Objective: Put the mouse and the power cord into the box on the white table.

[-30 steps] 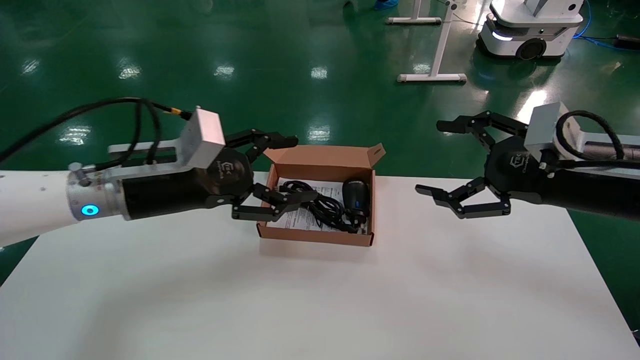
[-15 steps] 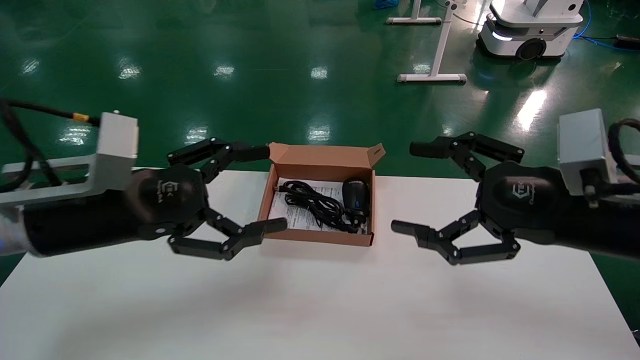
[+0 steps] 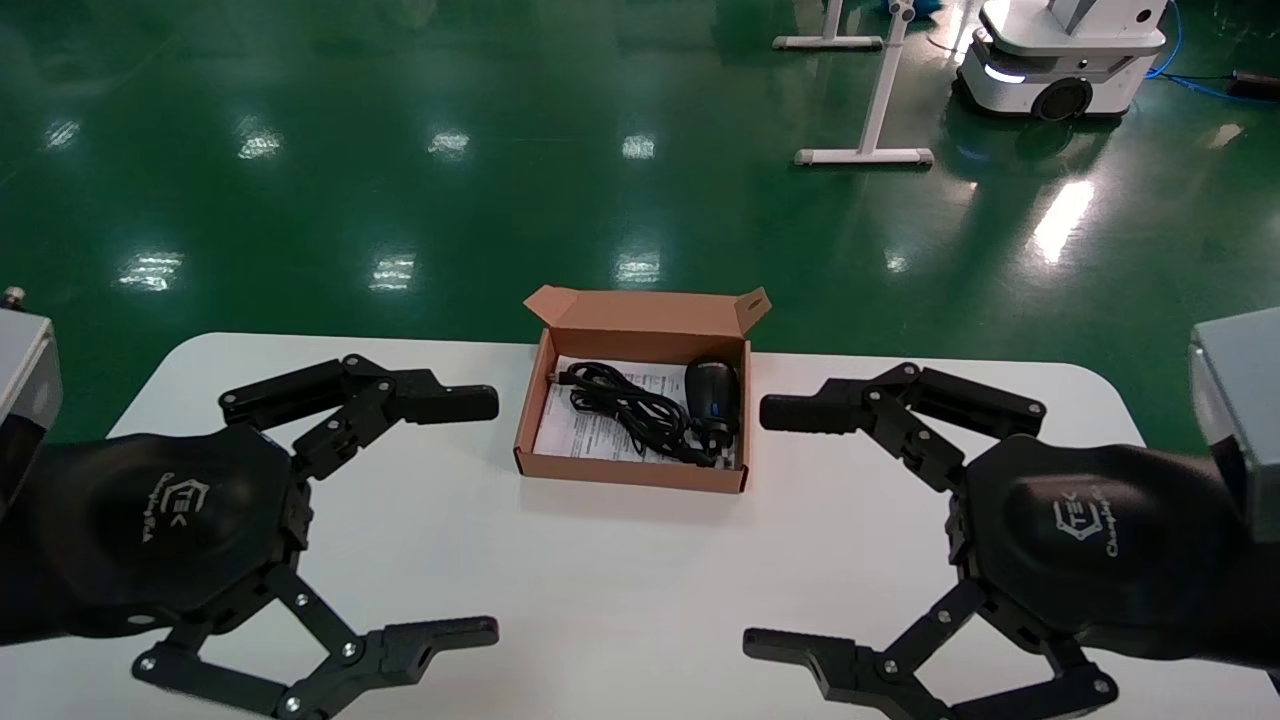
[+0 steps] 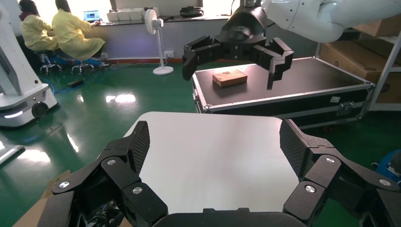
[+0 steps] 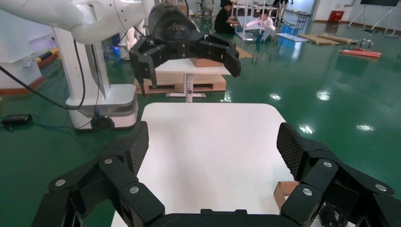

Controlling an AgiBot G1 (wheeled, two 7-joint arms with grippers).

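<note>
The brown cardboard box [image 3: 630,475] stands open at the far middle of the white table [image 3: 620,600], lid flaps up. Inside it, on a white printed sheet, the black mouse [image 3: 711,390] lies at the right and the coiled black power cord [image 3: 625,405] at the left. My left gripper [image 3: 495,517] hangs open and empty over the near left of the table. My right gripper [image 3: 757,527] is open and empty over the near right. Each wrist view shows its own open gripper [image 4: 213,142] [image 5: 213,142] over bare table, with a box corner [image 5: 283,189] at the edge.
Beyond the table lies green floor with a white mobile robot base [image 3: 1060,55] and a white stand's foot [image 3: 865,155] at the far right. The left wrist view shows a black flight case [image 4: 283,90] off the table's right end.
Both arms have drawn back from the box toward the table's near side and risen. The left gripper left the box's left edge. Both stayed open; the box's contents did not move.
</note>
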